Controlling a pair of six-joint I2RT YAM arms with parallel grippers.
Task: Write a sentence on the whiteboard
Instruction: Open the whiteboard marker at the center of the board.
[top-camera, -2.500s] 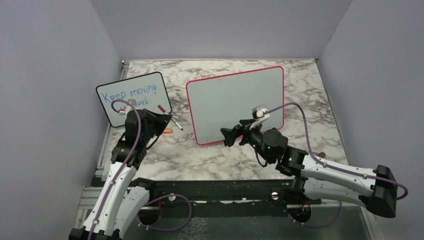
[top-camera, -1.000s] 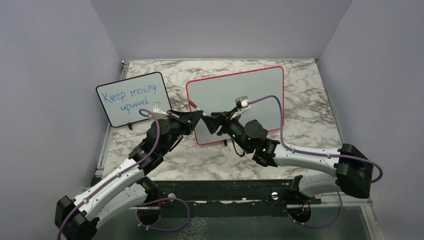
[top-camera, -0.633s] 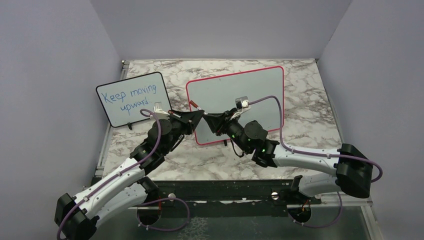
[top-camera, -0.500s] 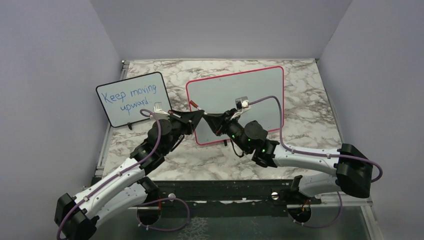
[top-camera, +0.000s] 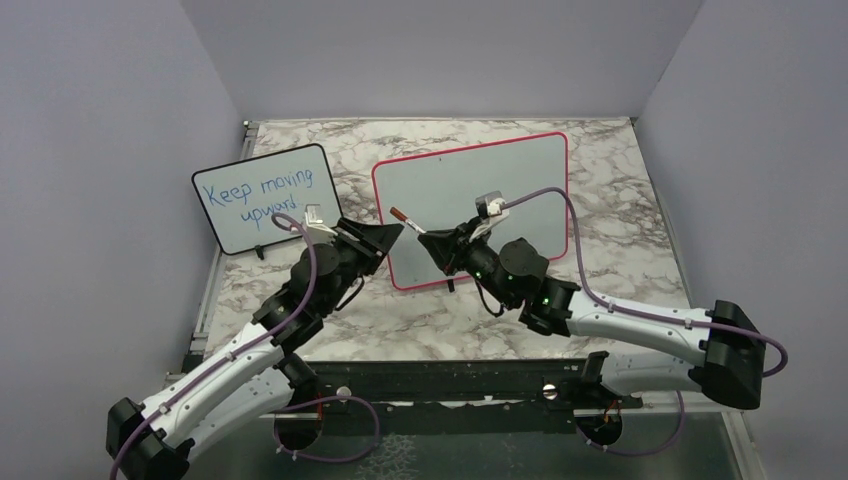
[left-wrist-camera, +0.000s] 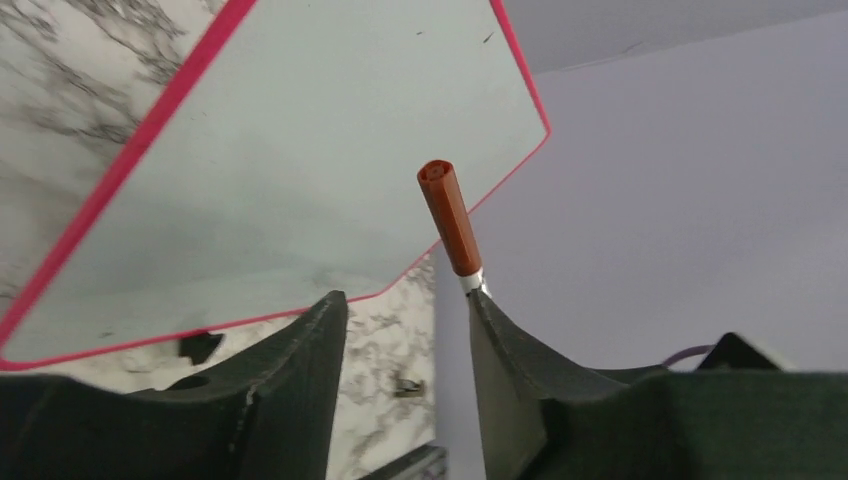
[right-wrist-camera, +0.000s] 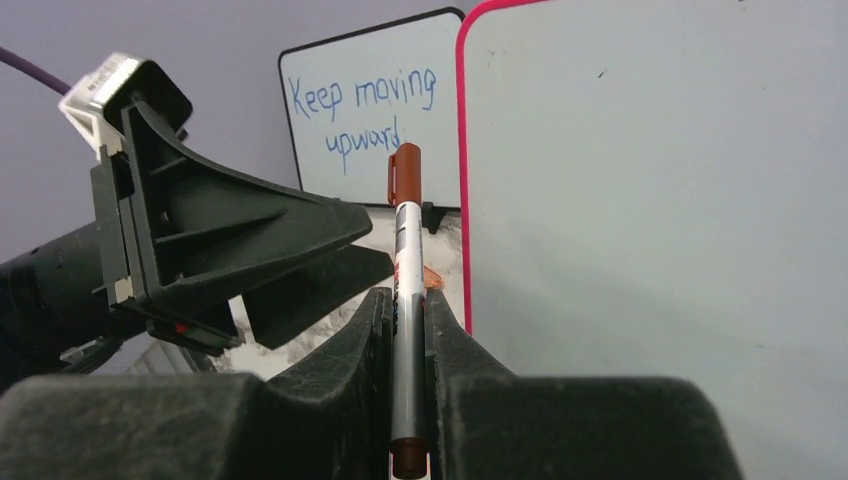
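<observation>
The whiteboard (top-camera: 470, 200), framed in red-pink, leans at mid table; its face (right-wrist-camera: 650, 200) is blank and no sentence shows on it. My right gripper (top-camera: 428, 242) is shut on a white marker (right-wrist-camera: 405, 270) with a red-brown cap (right-wrist-camera: 404, 172). The marker (top-camera: 404, 217) points up and left in front of the board's left edge. My left gripper (top-camera: 385, 237) stands open just left of it, jaws apart with nothing between them. In the left wrist view the gripper (left-wrist-camera: 405, 315) is open and the marker's cap (left-wrist-camera: 447, 215) rises beyond the right finger (left-wrist-camera: 500, 350).
A smaller black-framed board (top-camera: 265, 198) with blue writing "Keep moving upward" stands at the left. A small orange piece (right-wrist-camera: 432, 277) lies on the marble table (top-camera: 620, 250) near the red-framed board's lower left corner. Grey walls enclose the table on three sides.
The marker has passed from left to right: the right gripper shut on it, then the left gripper opened and drew back left. The right arm shifted slightly right with the marker.
</observation>
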